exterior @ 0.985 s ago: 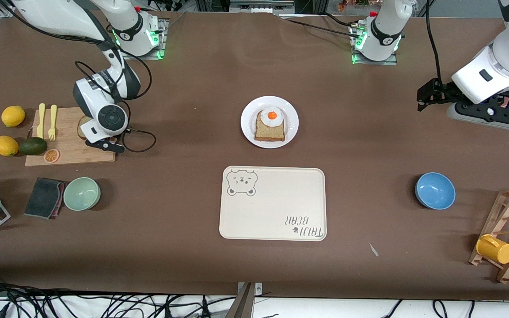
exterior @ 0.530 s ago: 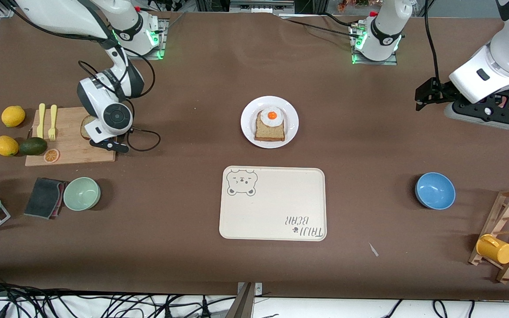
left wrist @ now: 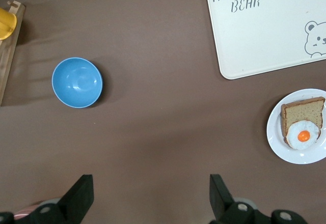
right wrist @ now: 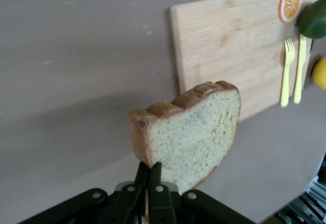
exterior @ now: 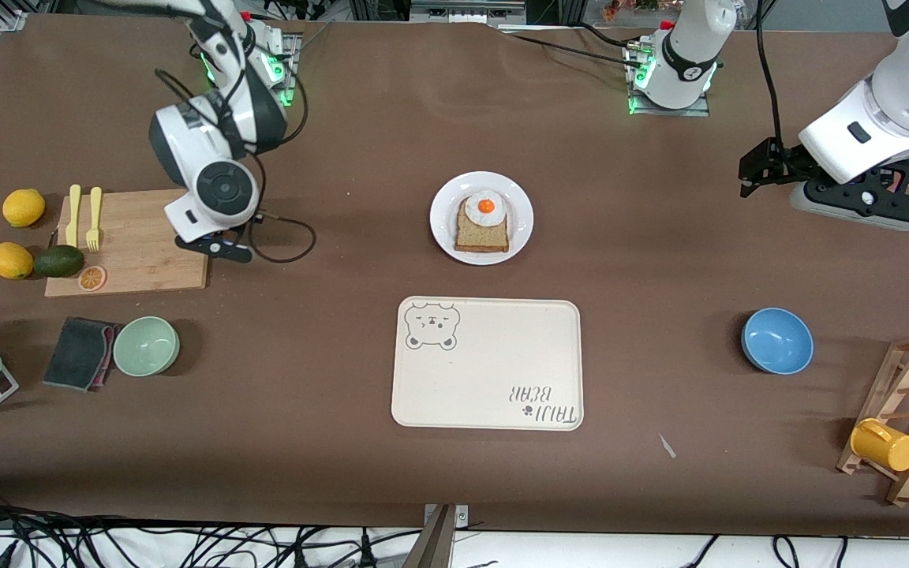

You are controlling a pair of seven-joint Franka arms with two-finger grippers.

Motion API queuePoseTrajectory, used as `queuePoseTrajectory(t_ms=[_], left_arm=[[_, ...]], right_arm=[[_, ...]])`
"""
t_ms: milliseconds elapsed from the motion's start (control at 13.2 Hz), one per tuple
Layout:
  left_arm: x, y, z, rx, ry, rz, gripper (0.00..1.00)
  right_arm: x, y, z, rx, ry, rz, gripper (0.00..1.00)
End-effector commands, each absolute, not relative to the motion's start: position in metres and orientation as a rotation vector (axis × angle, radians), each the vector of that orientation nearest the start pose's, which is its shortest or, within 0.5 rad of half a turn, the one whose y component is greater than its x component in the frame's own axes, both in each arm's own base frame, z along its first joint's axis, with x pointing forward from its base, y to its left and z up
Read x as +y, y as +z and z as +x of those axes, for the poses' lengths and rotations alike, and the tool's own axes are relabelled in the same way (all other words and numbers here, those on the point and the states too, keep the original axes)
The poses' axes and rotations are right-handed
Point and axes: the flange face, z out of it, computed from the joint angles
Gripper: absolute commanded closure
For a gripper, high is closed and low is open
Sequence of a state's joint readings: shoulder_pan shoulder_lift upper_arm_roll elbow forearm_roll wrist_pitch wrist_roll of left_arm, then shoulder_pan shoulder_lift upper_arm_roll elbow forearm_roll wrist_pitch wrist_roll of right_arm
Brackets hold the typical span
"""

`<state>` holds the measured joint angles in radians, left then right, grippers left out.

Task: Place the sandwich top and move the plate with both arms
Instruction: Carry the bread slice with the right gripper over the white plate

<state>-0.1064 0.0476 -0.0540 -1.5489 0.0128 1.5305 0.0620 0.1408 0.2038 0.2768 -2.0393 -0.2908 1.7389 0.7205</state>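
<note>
Lifted off the board point(exterior: 127, 241), your right claw point(right wrist: 151, 175) pinches the bread point(right wrist: 191, 132) near the tabletop's right-arm edge; the plate point(exterior: 443, 233) lies centreward. Left claw point(left wrist: 147, 193) waits wide.

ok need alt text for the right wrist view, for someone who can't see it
The right gripper is shut on the sandwich top, a plain slice of wholemeal bread held on edge in the air above the brown table. Below it lies a wooden cutting board carrying a yellow fork, a yellow knife and an orange slice.
</note>
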Motion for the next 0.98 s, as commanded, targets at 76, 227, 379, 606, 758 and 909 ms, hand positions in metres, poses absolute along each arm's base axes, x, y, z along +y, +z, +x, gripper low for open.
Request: queuePoseTrajectory(t_ms=[76, 227, 379, 606, 758, 909], left_arm=[[-0.088, 0.612, 0.557, 0.346, 0.094, -3.118, 0.00], [-0.089, 0.612, 0.557, 0.346, 0.094, -3.119, 0.00], [-0.088, 0.610, 0.557, 0.343, 0.098, -3.118, 0.00], [-0.084, 0.610, 0.558, 0.334, 0.098, -3.119, 0.00], [-0.083, 0.611, 0.557, 0.329, 0.101, -3.121, 0.00], [-0.082, 0.609, 0.557, 0.324, 0.118, -3.120, 0.00]], right_arm=[[0.261, 0.369, 0.505, 0.399, 0.636, -3.305, 1.00], [0.324, 0.405, 0.492, 0.492, 0.567, -3.208, 1.00], [0.384, 0.419, 0.486, 0.469, 0.505, -3.177, 1.00], [0.468, 0.407, 0.478, 0.583, 0.404, -3.082, 1.00], [0.487, 0.409, 0.485, 0.723, 0.343, -2.980, 1.00], [0.513, 0.404, 0.479, 0.727, 0.380, -2.941, 1.00]])
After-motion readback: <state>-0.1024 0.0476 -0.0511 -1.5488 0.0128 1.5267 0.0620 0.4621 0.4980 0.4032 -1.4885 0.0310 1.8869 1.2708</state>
